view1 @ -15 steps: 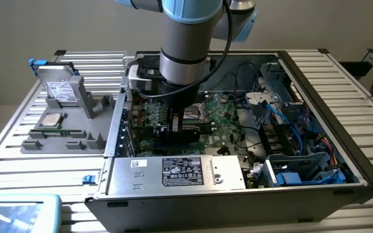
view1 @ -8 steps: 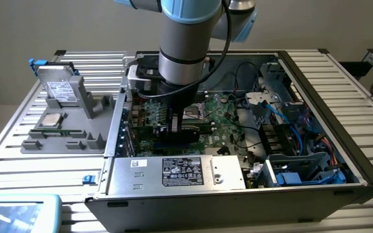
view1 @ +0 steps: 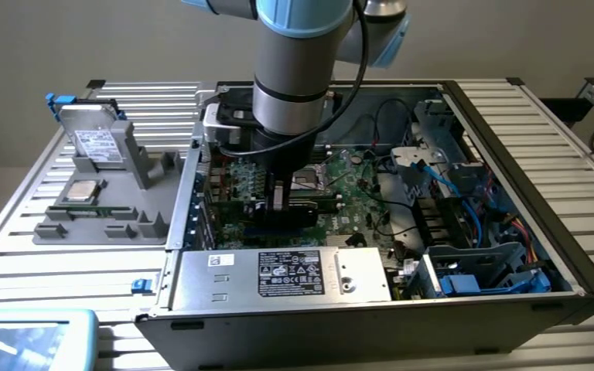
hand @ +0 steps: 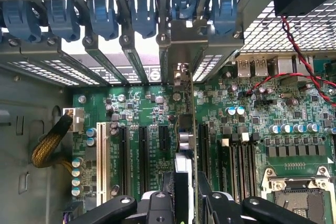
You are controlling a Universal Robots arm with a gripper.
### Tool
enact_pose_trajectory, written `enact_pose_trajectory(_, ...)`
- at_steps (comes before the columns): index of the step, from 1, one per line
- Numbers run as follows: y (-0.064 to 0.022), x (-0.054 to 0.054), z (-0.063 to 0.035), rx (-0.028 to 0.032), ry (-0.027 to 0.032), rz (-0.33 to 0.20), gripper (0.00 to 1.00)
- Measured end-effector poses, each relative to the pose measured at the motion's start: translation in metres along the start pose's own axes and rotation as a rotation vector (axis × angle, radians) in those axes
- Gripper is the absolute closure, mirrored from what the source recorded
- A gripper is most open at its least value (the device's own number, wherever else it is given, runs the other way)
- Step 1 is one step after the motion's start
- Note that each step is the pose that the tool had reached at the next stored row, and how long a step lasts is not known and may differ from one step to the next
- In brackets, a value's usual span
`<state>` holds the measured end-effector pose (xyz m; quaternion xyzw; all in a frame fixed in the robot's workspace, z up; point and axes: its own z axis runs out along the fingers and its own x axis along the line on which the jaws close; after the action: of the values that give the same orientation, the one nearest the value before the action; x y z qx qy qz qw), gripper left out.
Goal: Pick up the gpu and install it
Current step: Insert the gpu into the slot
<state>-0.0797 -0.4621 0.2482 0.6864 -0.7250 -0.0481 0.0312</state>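
Wrist view: black two-finger gripper (hand: 184, 205) is clamping the gpu (hand: 185, 141), a thin green circuit-board card with a silver metal end bracket.
Jaws are pinching narrowly on the card's near end, and the card is standing edge-on over the green motherboard (hand: 134, 109), running along the black expansion slots. Its bracket is sitting at the rear slot openings under the blue plastic clips (hand: 102, 17). Can't tell whether it's seated. Exterior view: gripper (view1: 279, 205) is hanging low inside the open black computer case (view1: 359, 336).
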Motion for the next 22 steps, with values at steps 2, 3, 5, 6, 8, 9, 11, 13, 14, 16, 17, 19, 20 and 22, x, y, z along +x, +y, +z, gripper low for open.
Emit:
enact_pose_trajectory(2, 0.0000, 0.0000, 0.0000, 0.0000, 0.0000, 0.000, 0.72)
enact_pose_trajectory(3, 0.0000, 0.0000, 0.0000, 0.0000, 0.0000, 0.000, 0.72)
enact_pose_trajectory(5, 0.0000, 0.0000, 0.0000, 0.0001, 0.0001, 0.000, 0.72)
enact_pose_trajectory(6, 0.0000, 0.0004, 0.0000, 0.0001, 0.0001, 0.000, 0.72)
enact_pose_trajectory(8, 0.0000, 0.0004, 0.0000, 0.0001, 0.0000, 0.000, 0.72)
enact_pose_trajectory(9, 0.0000, 0.0004, 0.0002, 0.0000, 0.0004, 0.000, 0.72)
enact_pose_trajectory(11, 0.0000, 0.0004, 0.0003, -0.0001, 0.0006, 0.000, 0.72)
enact_pose_trajectory(13, -0.0001, 0.0004, 0.0012, 0.0001, 0.0002, 0.000, 0.72)
enact_pose_trajectory(14, -0.0001, 0.0004, 0.0015, 0.0001, 0.0003, 0.000, 0.72)
enact_pose_trajectory(16, -0.0002, 0.0005, 0.0018, 0.0000, 0.0006, 0.000, 0.72)
enact_pose_trajectory(17, -0.0001, 0.0005, 0.0018, 0.0000, 0.0006, 0.000, 0.72)
enact_pose_trajectory(19, -0.0002, 0.0004, 0.0018, 0.0000, 0.0005, 0.000, 0.72)
enact_pose_trajectory(20, -0.0002, 0.0004, 0.0018, 0.0000, 0.0005, 0.000, 0.72)
enact_pose_trajectory(22, -0.0002, 0.0004, 0.0019, 0.0000, 0.0004, 0.000, 0.72)
